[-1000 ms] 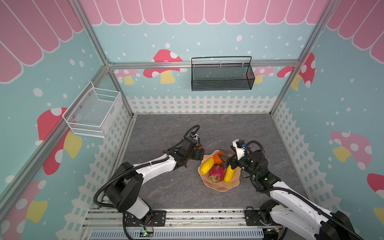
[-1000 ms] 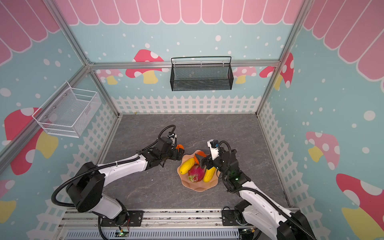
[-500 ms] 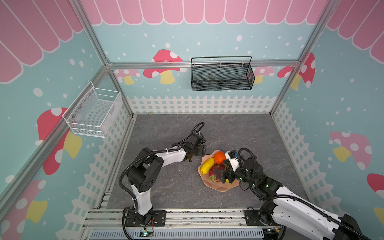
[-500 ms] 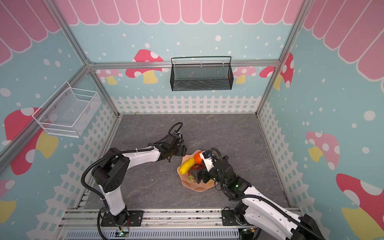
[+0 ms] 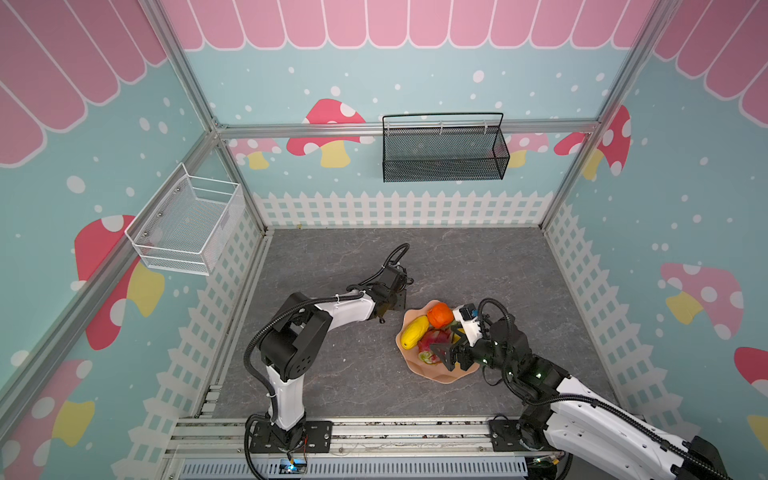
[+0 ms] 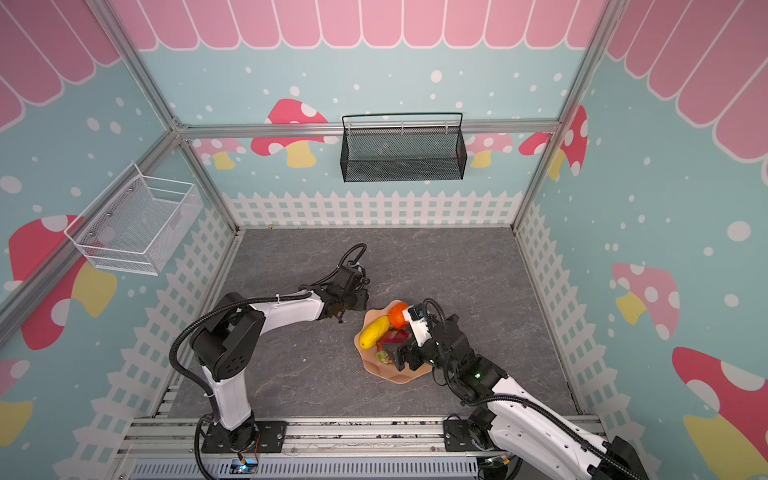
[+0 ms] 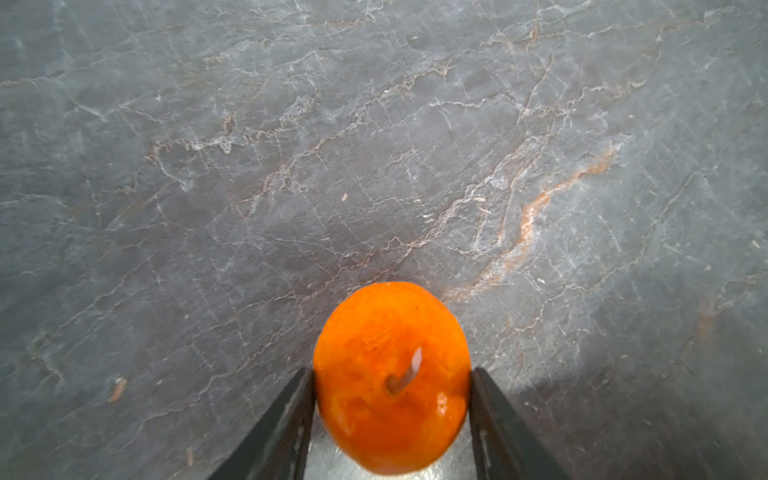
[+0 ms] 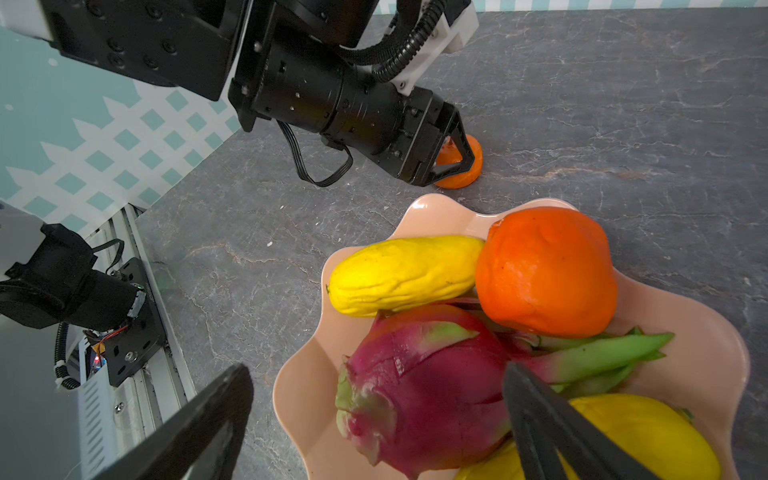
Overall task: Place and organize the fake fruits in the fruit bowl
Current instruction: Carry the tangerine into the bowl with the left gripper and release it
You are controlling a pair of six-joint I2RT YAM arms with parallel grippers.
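An orange (image 7: pixel 392 378) sits on the grey table just left of the fruit bowl (image 5: pixel 432 376), and my left gripper (image 7: pixel 392 399) is closing on it; the same orange (image 8: pixel 467 170) peeks from under the left gripper (image 6: pixel 357 301). The peach-pink bowl (image 8: pixel 436 208) holds a yellow mango (image 8: pixel 399 274), another orange (image 8: pixel 544 270), a magenta dragon fruit (image 8: pixel 424 386) and a second mango (image 8: pixel 640 436). My right gripper (image 8: pixel 374 415) hangs open low over the bowl (image 6: pixel 399 376), one finger beyond the rim and one over the dragon fruit (image 5: pixel 432 343).
A black mesh basket (image 5: pixel 444 153) hangs on the back wall and a white wire basket (image 5: pixel 187 226) on the left wall. White picket-fence walls enclose the grey floor, and a metal rail (image 5: pixel 374 432) runs along the front edge.
My left gripper is closing on the orange beside the bowl. The right gripper has come down and forward over the dragon fruit, still open.
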